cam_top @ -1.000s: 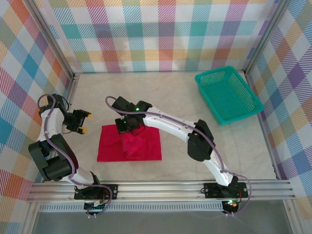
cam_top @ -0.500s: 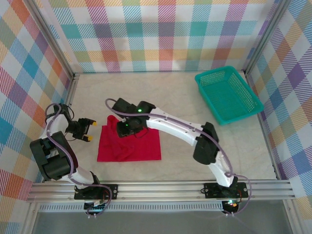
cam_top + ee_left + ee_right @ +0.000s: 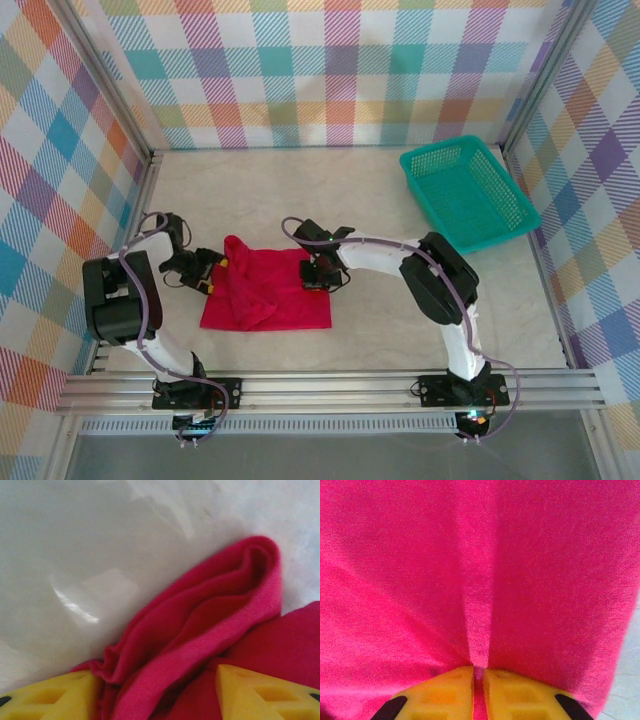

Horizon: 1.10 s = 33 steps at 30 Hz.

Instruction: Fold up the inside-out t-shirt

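- The right arm (image 3: 380, 250) is swinging back across (a big sweep in barely a second). It was reaching over the far left of the cloth, and now it is working at the far right edge.
- The left arm (image 3: 110, 300) is closing in too, coming off the bare table (image 3: 380, 200) onto the shirt's far left corner.
- The red t-shirt (image 3: 280, 300) is lying as a folded rectangle on the near left of the table, between the two grippers. The lump that was sitting mid-cloth is gone, and a raised fold (image 3: 215, 610) is standing at the far left corner instead. I am reading this as tidying and re-gripping for the next fold, not a finished job.
- The teal basket (image 3: 468, 200) is sitting well apart at the far right, holding nothing.
- The right gripper (image 3: 479, 672) is moving low over the t-shirt, its jaws nearly together but not gripping it.
- The left gripper (image 3: 155, 675) is standing with its jaws apart. The raised fold is running between its fingers (image 3: 45, 700), and I am not seeing it pinched yet.
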Motion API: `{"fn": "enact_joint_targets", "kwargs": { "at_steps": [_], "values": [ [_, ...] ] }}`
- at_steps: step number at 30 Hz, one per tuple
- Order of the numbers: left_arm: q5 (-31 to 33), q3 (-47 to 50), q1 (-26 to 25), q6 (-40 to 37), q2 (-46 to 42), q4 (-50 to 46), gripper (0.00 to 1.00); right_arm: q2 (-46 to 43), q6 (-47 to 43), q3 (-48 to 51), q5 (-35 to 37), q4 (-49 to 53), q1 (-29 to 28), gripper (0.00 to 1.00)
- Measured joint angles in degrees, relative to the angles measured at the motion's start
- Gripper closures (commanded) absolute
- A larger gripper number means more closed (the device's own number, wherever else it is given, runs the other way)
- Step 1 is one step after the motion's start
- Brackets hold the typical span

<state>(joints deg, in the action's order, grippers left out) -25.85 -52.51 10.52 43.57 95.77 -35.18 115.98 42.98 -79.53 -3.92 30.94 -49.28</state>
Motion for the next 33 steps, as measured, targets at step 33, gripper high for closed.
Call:
{"fn": "enact_joint_targets", "kwargs": {
  "at_steps": [33],
  "values": [
    [16.94,-46.10,-49.92,8.26,23.04,-9.11,0.39,-40.06,0.22,31.56,5.25,1.29,20.00,0.76]
  ]
}}
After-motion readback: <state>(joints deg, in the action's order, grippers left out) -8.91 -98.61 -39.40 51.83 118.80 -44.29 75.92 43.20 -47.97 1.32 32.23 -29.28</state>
